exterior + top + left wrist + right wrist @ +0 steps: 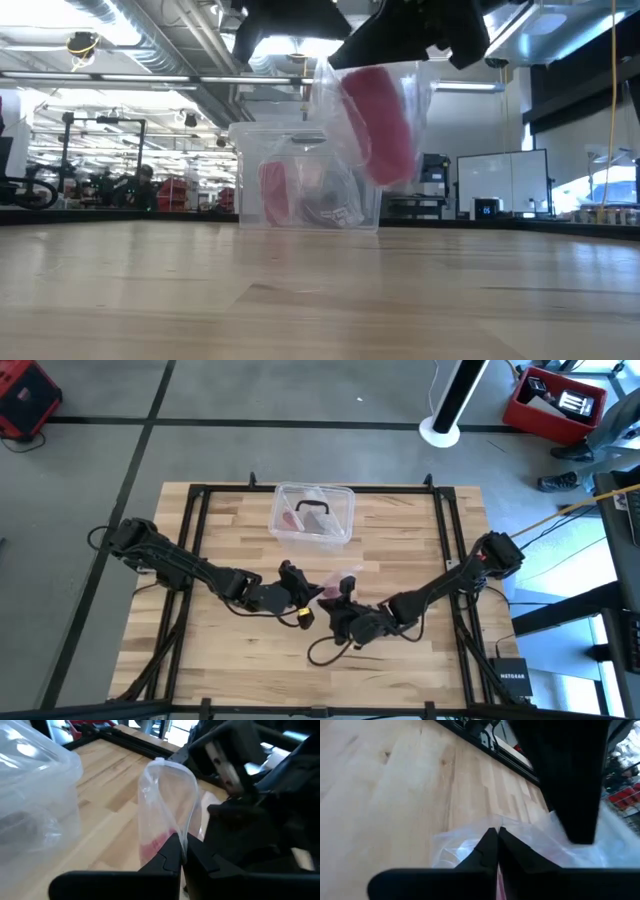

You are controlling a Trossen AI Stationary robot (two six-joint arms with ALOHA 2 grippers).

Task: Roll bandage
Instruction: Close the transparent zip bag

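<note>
Low view: pink-red rolled fabric bandage (380, 120) inside crumpled clear plastic wrapper (345, 95), lifted above wooden bench (320, 300).
Left gripper (181, 851): clamped on wrapper.
Right gripper (497, 836): clamped on wrapper.

table (200, 620): matt wood | wrapper (335, 110): glossy clear plastic | bandage (380, 120): soft cloth
</note>
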